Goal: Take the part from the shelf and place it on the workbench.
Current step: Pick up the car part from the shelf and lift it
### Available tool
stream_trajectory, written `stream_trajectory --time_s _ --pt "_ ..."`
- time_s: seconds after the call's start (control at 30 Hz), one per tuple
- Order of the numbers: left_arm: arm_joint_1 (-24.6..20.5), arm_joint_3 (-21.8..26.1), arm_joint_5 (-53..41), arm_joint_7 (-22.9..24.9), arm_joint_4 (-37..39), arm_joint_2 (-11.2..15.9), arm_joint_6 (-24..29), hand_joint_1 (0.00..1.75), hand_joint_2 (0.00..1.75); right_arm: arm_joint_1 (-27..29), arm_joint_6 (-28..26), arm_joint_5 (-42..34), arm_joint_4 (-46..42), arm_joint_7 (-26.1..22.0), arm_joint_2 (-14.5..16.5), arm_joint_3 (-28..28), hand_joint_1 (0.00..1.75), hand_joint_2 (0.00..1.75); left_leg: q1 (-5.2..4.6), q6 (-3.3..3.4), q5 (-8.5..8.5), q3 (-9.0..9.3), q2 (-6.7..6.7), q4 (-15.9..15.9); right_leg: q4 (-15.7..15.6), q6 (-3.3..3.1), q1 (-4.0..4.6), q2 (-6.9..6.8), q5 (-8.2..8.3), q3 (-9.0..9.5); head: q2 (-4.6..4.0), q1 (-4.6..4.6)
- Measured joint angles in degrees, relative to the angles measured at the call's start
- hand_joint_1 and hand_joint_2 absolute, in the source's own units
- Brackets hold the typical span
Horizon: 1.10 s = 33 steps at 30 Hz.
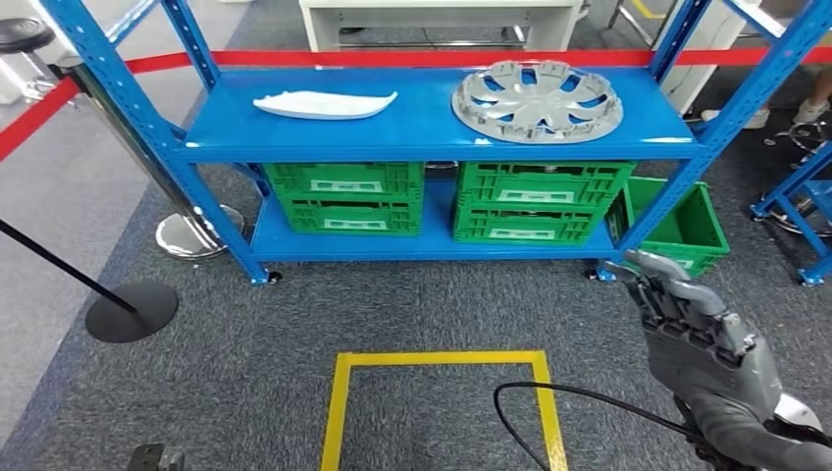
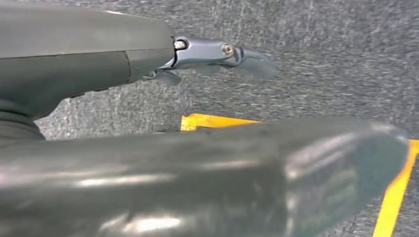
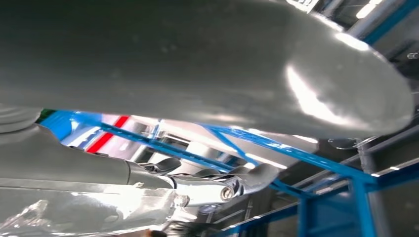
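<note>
On the blue metal shelf's top deck lie a white curved plastic panel, left, and a grey wheel cover (which is wanted is unclear). Right hand rises empty, fingers apart; left hand holds nothing. Reaching comes next.

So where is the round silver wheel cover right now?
In the head view, the wheel cover lies flat on the right side of the blue shelf's top board, right of the white part.
</note>
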Motion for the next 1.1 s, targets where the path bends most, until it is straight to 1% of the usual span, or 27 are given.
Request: stream_trajectory --time_s 0.03,0.1,0.13,0.17,0.2,0.27,0.3,0.33,0.37,0.4,0.43,0.47,0.5,0.53,0.6,0.63,0.67,0.7,0.77,0.8,0.83,0.87,0.93,0.97,1.0,1.03,1.1 --pt "0.0 0.0 0.0 0.0 0.0 0.0 0.0 0.0 0.0 0.0 0.0 0.0 0.0 0.0 0.0 0.0 0.0 0.0 -0.07 0.64 -0.43 0.1 -0.03 -0.3 0.1 0.4 0.0 0.07 -0.18 0.39 0.0 -0.04" --pt "0.0 0.0 -0.2 0.0 0.0 0.0 0.0 0.0 0.0 0.1 -0.1 0.1 0.1 -0.1 0.0 0.0 0.0 0.0 -0.03 1.73 -0.34 0.87 -0.24 -0.3 0.6 1.12 -0.1 0.04 -0.62 0.74 0.0 -0.08" --pt "-0.1 0.0 -0.3 0.0 0.0 0.1 0.0 0.0 0.0 0.1 -0.1 0.0 0.1 -0.2 0.0 0.0 0.0 0.0 0.0 2.19 -0.55 1.45 -0.32 -0.4 1.8 1.35 -0.13 0.01 -1.26 0.29 0.01 0.04" --pt "-0.1 0.0 -0.3 0.0 0.0 0.1 0.0 0.0 0.0 0.1 -0.1 0.0 0.1 -0.2 0.0 0.0 0.0 0.0 0.02 2.56 -0.84 2.04 -0.39 -0.4 4.3 1.55 -0.17 -0.02 -2.34 -0.93 0.01 0.14" --pt "-0.1 0.0 -0.4 0.0 0.0 0.1 0.0 0.0 0.0 0.1 -0.1 0.0 0.1 -0.3 0.0 0.0 0.0 0.0 -0.03 2.82 -1.24 2.48 -0.39 -0.4 7.9 1.71 -0.17 -0.02 -3.74 -2.89 0.01 0.27" --pt "-0.1 0.0 -0.4 0.0 0.0 0.2 0.0 0.0 0.0 0.2 -0.1 0.0 0.2 -0.3 0.0 0.1 0.0 0.0 -0.18 3.02 -2.05 3.25 -0.43 -0.4 15.1 1.88 -0.16 -0.02 -6.22 -7.81 0.02 0.43" --pt "-0.1 0.0 -0.4 0.0 0.0 0.2 0.0 0.0 0.0 0.2 -0.1 0.0 0.3 -0.3 0.0 0.1 0.0 0.0 -0.25 3.02 -2.49 3.74 -0.47 -0.4 16.5 1.86 -0.15 -0.02 -6.22 -9.44 0.01 0.46" --pt "-0.1 0.1 -0.4 0.0 0.0 0.2 0.0 0.0 0.0 0.3 -0.1 0.0 0.4 -0.3 0.0 0.1 0.0 0.0 -0.3 2.99 -2.97 4.37 -0.52 -0.4 15.8 1.76 -0.14 -0.02 -4.97 -9.97 0.01 0.46" --pt "-0.1 0.1 -0.4 0.0 0.0 0.2 0.0 0.0 0.0 0.3 -0.1 0.0 0.4 -0.2 0.0 0.1 0.0 0.0 -0.32 2.91 -3.5 5.15 -0.59 -0.4 12.9 1.57 -0.13 -0.03 -2.59 -9.35 0.01 0.47" --pt "0.0 0.1 -0.4 0.0 0.0 0.2 0.0 0.0 0.0 0.3 -0.1 0.0 0.5 -0.2 0.0 0.2 0.0 0.0 -0.33 2.79 -4.07 5.91 -0.64 -0.4 8.7 1.35 -0.12 -0.05 0.37 -7.99 0.01 0.49" --pt "-0.1 0.1 -0.5 0.0 0.0 0.3 0.0 0.0 0.0 0.3 -0.1 0.0 0.6 -0.1 0.0 0.2 0.0 0.0 -0.37 2.59 -4.61 6.61 -0.69 -0.5 5.0 1.13 -0.06 -0.11 2.33 -6.7 0.01 0.48" --pt "-0.1 0.1 -0.5 0.0 0.0 0.3 -0.1 0.0 0.0 0.3 -0.1 0.0 0.6 -0.1 0.0 0.2 0.0 0.0 -0.42 2.31 -5.07 7.05 -0.73 -0.6 2.4 0.87 0.03 -0.17 3.31 -5.75 0.0 0.53" --pt "-0.1 0.1 -0.5 0.0 0.0 0.3 -0.1 0.0 0.0 0.3 -0.2 0.1 0.7 0.0 0.0 0.3 0.0 0.0 -0.46 1.96 -5.4 7.32 -0.73 -0.9 1.0 0.56 0.12 -0.2 3.6 -5.24 0.0 0.54" --pt "-0.1 0.1 -0.5 0.0 0.0 0.3 -0.1 0.0 0.0 0.4 -0.2 0.1 0.7 0.0 0.0 0.3 0.0 0.0 -0.52 1.57 -5.4 7.59 -0.74 -1.0 0.8 0.24 0.2 -0.19 3.22 -5.13 0.0 0.57" --pt "-0.1 0.1 -0.5 0.0 0.0 0.4 -0.2 0.0 0.0 0.6 -0.2 0.2 0.8 -0.1 0.0 0.3 0.0 0.0 -0.56 0.94 -5.25 7.98 -0.72 -0.8 0.2 -0.42 0.05 -0.06 3.51 -4.31 0.01 0.56" --pt "-0.2 0.1 -0.6 0.0 0.0 0.5 -0.2 0.0 0.0 0.6 -0.2 0.2 0.8 -0.1 0.0 0.3 0.0 0.0 -0.57 0.69 -5.23 7.58 -0.72 0.6 0.1 -0.69 -0.07 -0.03 3.44 -3.85 0.01 0.46" --pt "-0.3 0.1 -0.6 -0.1 0.0 0.5 -0.2 0.0 0.0 0.7 -0.2 0.2 0.8 -0.1 0.0 0.3 0.0 0.0 -0.55 0.45 -5.76 6.39 -0.71 2.9 -0.1 -0.94 -0.17 -0.02 3.25 -3.35 0.01 0.4" --pt "-0.3 0.1 -0.7 -0.1 0.0 0.5 -0.2 0.0 0.0 0.7 -0.2 0.2 0.8 -0.2 0.0 0.3 0.0 0.0 -0.53 0.2 -6.83 4.42 -0.71 6.2 -0.2 -1.17 -0.2 -0.04 2.94 -3.0 0.01 0.34" --pt "-0.3 0.1 -0.8 -0.1 0.0 0.5 -0.2 0.0 0.0 0.8 -0.2 0.3 0.9 -0.1 0.0 0.3 0.0 0.0 -0.5 -0.21 -9.92 -0.56 -0.71 13.2 -0.2 -1.47 -0.18 0.0 2.21 -2.4 0.01 0.26" --pt "-0.2 0.1 -0.9 -0.1 0.0 0.5 -0.2 0.0 0.0 1.0 -0.2 0.3 1.0 -0.1 0.0 0.4 0.0 0.0 -0.5 -0.27 -10.71 -2.45 -0.7 15.1 -0.2 -1.52 -0.17 0.06 1.79 -1.97 0.01 0.22" --pt "-0.1 0.2 -1.0 -0.1 0.0 0.5 -0.2 0.0 0.0 1.1 -0.2 0.4 1.1 -0.1 0.0 0.4 0.0 0.0 -0.5 -0.23 -10.19 -3.45 -0.7 15.1 -0.2 -1.51 -0.16 0.12 1.33 -1.39 0.0 0.2" --pt "0.0 0.2 -1.1 -0.1 0.0 0.5 -0.2 0.0 0.0 1.1 -0.2 0.4 1.2 -0.1 0.0 0.4 0.0 0.0 -0.5 -0.13 -8.26 -3.44 -0.7 13.1 -0.2 -1.45 -0.17 0.17 0.84 -0.68 0.0 0.21" --pt "0.0 0.3 -1.1 -0.2 0.0 0.5 -0.2 0.0 0.0 1.1 -0.2 0.4 1.3 -0.1 0.0 0.4 0.0 0.0 -0.51 0.23 -2.45 -1.69 -0.66 5.7 -0.2 -1.16 -0.13 0.2 -0.21 0.64 0.0 0.22" --pt "0.0 0.4 -1.1 -0.2 0.0 0.5 -0.2 0.0 0.0 1.1 -0.2 0.5 1.4 -0.1 0.0 0.4 0.0 0.0 -0.56 0.46 -0.74 -0.83 -0.62 2.6 -0.3 -0.9 -0.06 0.25 -0.75 1.1 0.0 0.23" --pt "0.0 0.5 -1.2 -0.2 0.0 0.5 -0.2 0.0 0.0 1.2 -0.1 0.5 1.4 -0.1 0.0 0.4 0.0 0.0 -0.65 0.73 0.0 -0.25 -0.58 0.5 -0.5 -0.59 -0.01 0.31 -1.3 1.49 0.0 0.26" --pt "0.0 0.5 -1.2 -0.3 0.0 0.6 -0.2 0.0 0.0 1.2 -0.1 0.5 1.5 -0.1 0.0 0.4 0.0 0.0 -0.7 1.01 -0.03 0.05 -0.57 -0.7 -0.5 -0.22 0.05 0.36 -1.5 1.94 0.01 0.3" --pt "0.0 0.5 -1.2 -0.3 0.0 0.6 -0.2 0.0 0.0 1.2 -0.1 0.5 1.5 -0.1 0.0 0.5 0.0 0.0 -0.63 1.74 -0.23 1.03 -0.65 -1.3 -0.6 0.49 0.05 0.34 -1.94 2.96 0.01 0.43"
